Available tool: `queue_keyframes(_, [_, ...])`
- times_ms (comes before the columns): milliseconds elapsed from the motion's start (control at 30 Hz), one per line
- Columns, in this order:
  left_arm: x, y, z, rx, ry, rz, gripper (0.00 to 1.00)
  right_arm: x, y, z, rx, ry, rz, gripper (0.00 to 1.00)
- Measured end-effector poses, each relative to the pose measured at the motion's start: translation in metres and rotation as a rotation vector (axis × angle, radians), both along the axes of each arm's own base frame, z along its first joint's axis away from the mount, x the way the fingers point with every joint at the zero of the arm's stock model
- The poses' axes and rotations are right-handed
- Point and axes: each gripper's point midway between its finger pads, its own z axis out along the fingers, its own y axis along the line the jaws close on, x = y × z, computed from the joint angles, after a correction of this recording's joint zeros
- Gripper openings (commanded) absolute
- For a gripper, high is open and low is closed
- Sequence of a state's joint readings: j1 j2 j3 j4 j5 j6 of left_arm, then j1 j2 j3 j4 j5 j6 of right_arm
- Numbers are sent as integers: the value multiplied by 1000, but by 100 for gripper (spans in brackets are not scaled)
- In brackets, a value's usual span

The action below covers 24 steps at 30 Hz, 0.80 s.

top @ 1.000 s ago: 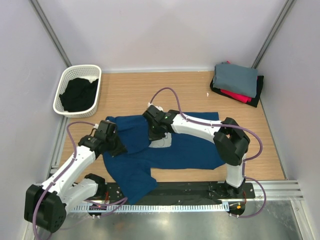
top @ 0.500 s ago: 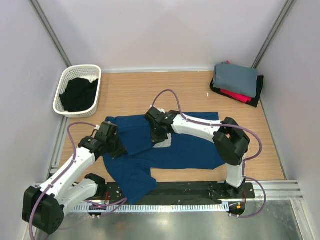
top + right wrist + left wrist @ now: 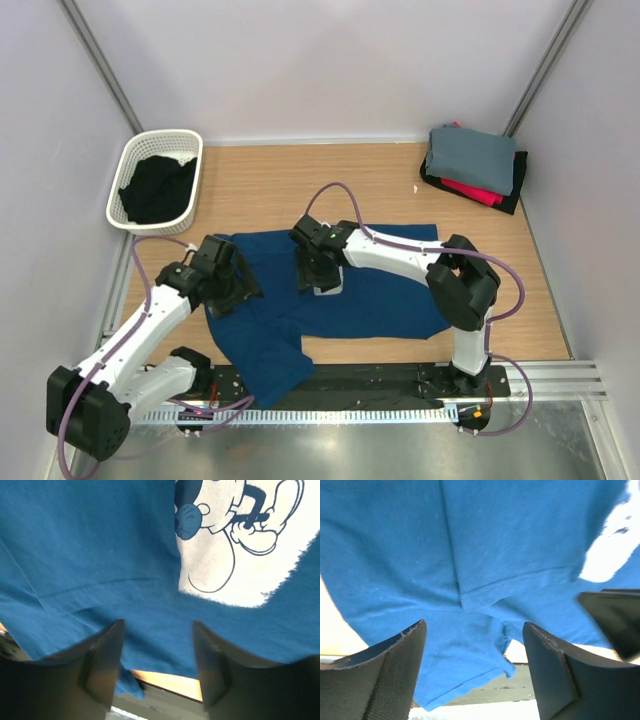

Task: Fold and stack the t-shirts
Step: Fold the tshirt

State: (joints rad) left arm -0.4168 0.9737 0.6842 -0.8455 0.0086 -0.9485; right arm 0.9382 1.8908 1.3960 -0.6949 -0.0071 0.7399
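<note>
Just now both hands let go: the left hand (image 3: 474,630) and the right hand (image 3: 157,625), shut a moment before, stood with fingers apart and nothing between them. We judged this fold laid down. The soft navy blue t-shirt (image 3: 385,300) lay partly folded on the wooden surface (image 3: 300,190), well apart from the folded grey, red and black tees (image 3: 472,165) at the far right corner. The right wrist view showed the pale square Mickey Mouse print (image 3: 240,555) plainly; from above, the hand mostly hid it. Whether the edges lay even, we could hardly tell.
</note>
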Motion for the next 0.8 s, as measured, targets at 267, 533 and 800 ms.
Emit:
queue_keyframes(267, [25, 16, 41, 76, -106, 58, 74, 26, -26, 34, 14, -60, -70, 67])
queue_keyframes(533, [99, 29, 17, 141, -61, 92, 73, 104, -125, 54, -55, -188, -350, 67])
queue_keyframes(800, [193, 23, -3, 193, -133, 45, 64, 155, -234, 35, -222, -226, -558, 65])
